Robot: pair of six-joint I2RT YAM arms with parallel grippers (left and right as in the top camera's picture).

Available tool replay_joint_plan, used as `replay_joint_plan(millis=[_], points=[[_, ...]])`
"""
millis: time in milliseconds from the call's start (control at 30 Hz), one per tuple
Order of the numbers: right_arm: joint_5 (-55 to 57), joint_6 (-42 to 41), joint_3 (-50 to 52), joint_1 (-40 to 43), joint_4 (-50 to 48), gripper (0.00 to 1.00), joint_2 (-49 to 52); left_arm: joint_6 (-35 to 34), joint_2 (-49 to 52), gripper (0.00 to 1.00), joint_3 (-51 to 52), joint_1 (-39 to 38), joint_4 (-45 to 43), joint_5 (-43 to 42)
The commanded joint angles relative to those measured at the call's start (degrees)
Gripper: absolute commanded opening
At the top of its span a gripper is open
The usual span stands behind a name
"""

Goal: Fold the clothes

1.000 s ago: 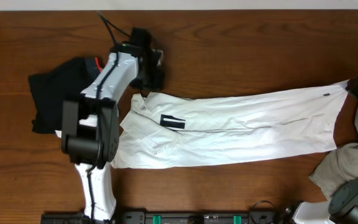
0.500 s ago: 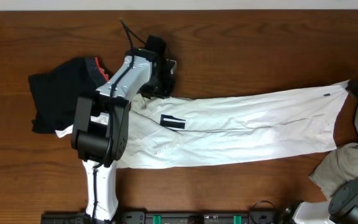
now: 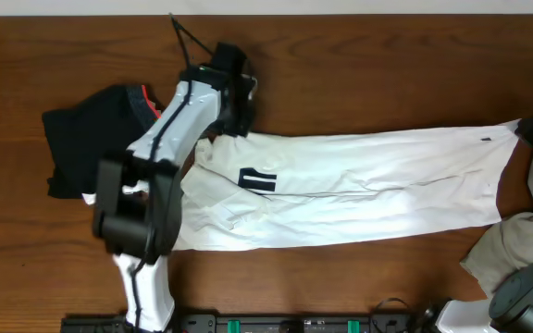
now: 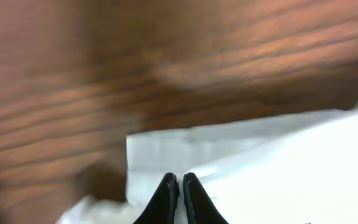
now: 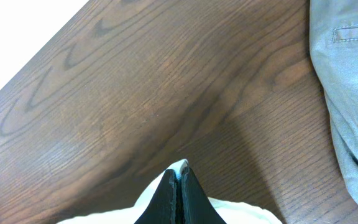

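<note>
The white T-shirt (image 3: 368, 185) lies stretched in a long band across the table, its black letters (image 3: 257, 178) near the left end. My left gripper (image 3: 234, 118) sits at the shirt's upper left corner; in the left wrist view it (image 4: 180, 180) is shut with white cloth (image 4: 278, 162) around and between the tips. My right gripper (image 3: 526, 128) holds the far right corner; in the right wrist view it (image 5: 179, 174) is shut, and a sliver of white shirt (image 5: 182, 164) pokes out past the tips.
A black garment (image 3: 86, 148) with an orange band lies left of the left arm. A pale grey-beige garment (image 3: 516, 245) is heaped at the right edge and also shows in the right wrist view as grey cloth (image 5: 347, 93). Bare wood (image 3: 387, 74) lies behind the shirt.
The left gripper closed on the shirt's upper left corner and rose slightly. The cloth there bunched and the black letters shifted. The right arm stayed put.
</note>
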State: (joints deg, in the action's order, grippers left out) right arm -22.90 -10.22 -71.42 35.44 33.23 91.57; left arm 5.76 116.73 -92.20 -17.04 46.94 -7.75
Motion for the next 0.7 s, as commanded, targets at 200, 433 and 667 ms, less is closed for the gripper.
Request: replay_joint_plan(millis=[200, 433, 667], points=[[0.4, 0.0, -0.3, 0.2, 0.4, 0.01, -1.2, -0.9, -7.8, 0.06, -1.5, 0.2, 9.8, 2.4], [0.4, 0.0, -0.3, 0.2, 1.1, 0.01, -1.2, -0.9, -7.7, 0.06, -1.1, 0.2, 19.6, 2.4], [0.4, 0.0, -0.3, 0.2, 1.3, 0.01, -1.2, -0.9, -7.7, 0.31, -0.4, 0.2, 24.0, 2.4]])
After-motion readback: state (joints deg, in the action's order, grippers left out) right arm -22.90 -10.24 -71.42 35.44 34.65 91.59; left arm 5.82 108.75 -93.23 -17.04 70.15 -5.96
